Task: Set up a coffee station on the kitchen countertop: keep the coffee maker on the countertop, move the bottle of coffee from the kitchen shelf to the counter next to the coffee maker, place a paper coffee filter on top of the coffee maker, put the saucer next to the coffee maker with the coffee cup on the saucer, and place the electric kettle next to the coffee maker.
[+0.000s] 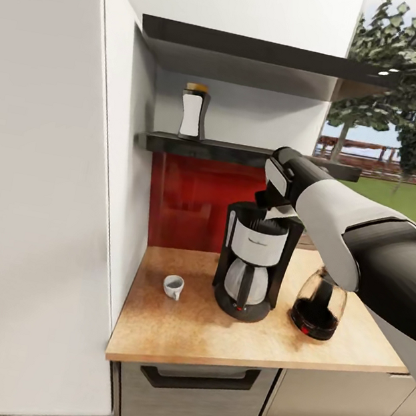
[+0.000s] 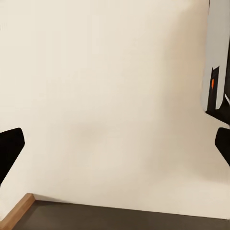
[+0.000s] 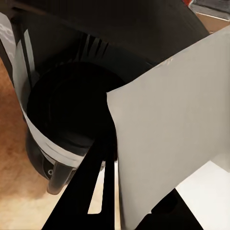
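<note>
The filter (image 3: 167, 129), judged light, limp and easily creased, is pinched at its edge by the right gripper (image 1: 270, 208) above the coffee maker (image 1: 253, 260); the left gripper is open and empty.

To my left I see a tall white cabinet (image 1: 44, 174) running from floor level up past the top of my head view. Beside it, a glossy red backsplash (image 1: 189, 198) covers the wall, with pale wall above. Grey cabinet fronts (image 1: 337, 406) sit lower down, one with a black drawer handle (image 1: 200, 377). On the right, a window (image 1: 405, 119) opens onto green trees, lawn and a wooden fence in bright daylight
</note>
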{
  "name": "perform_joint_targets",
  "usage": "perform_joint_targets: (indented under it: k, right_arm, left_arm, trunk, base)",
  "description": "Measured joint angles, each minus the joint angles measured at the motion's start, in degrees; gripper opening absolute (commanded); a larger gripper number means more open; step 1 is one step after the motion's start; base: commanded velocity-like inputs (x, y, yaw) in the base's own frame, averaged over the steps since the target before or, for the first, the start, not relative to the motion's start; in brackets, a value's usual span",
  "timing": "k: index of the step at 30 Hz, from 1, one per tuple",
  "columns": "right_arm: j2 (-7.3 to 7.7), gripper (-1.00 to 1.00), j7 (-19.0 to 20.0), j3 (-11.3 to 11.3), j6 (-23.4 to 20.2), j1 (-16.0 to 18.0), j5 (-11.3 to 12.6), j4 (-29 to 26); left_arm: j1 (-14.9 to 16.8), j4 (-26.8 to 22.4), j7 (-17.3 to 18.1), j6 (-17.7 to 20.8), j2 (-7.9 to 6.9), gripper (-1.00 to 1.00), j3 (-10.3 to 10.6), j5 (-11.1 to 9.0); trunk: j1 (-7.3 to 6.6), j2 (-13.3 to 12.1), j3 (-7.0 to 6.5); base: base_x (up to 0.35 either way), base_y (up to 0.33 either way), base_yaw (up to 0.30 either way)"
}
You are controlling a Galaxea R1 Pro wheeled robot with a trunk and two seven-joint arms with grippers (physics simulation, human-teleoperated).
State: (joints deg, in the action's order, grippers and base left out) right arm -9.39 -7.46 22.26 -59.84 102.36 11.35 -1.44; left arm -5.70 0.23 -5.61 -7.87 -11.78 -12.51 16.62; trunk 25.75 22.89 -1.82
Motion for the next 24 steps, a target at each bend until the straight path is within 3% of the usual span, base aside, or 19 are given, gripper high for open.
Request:
perform_joint_targets:
  k: [16, 24]
  right_arm:
    - [-0.01, -1.00, 0.0, 0.0, 0.0, -0.2, -0.3, 0.0]
    - [0.00, -1.00, 0.0, 0.0, 0.0, -0.3, -0.3, 0.0]
  left_arm:
    - [0.0, 0.0, 0.0, 0.0, 0.01, 1.00, 0.0, 0.0]
    - [0.0, 0.0, 0.0, 0.0, 0.09, 1.00, 0.0, 0.0]
  trunk:
    - [0.01, 0.0, 0.00]
    - [0.00, 0.0, 0.00]
  base:
    - [0.006, 0.000, 0.000]
    - [0.133, 0.000, 0.000]
